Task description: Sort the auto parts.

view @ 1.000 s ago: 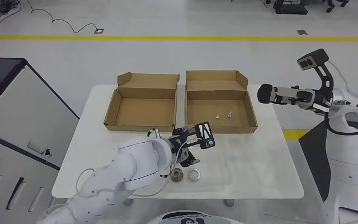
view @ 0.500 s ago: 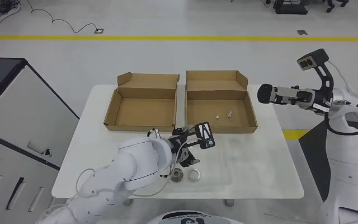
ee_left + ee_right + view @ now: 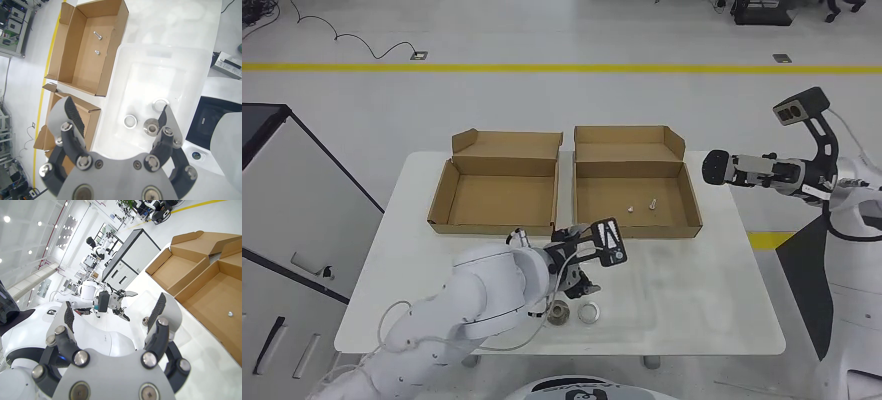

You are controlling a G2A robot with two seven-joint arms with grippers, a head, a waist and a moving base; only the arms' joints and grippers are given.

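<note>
Three metal parts lie near the table's front edge: a flanged hub [image 3: 151,129] [image 3: 559,312], a thick ring [image 3: 130,121] and a thin ring [image 3: 161,105] [image 3: 589,313]. My left gripper [image 3: 117,104] [image 3: 577,283] hovers well above them, open, with nothing between its fingers. Two bolts [image 3: 98,35] [image 3: 97,52] rest in the right cardboard box [image 3: 612,205]. The left cardboard box [image 3: 494,200] holds nothing. My right gripper [image 3: 115,311] is open and empty, held above the table's right edge beside the right box. The hub [image 3: 145,321] sits behind one of its fingers.
The white table [image 3: 692,300] has bare room on its right half and along its left side. Both boxes stand side by side at the back with their flaps raised. A grey cabinet [image 3: 292,220] stands to the left of the table.
</note>
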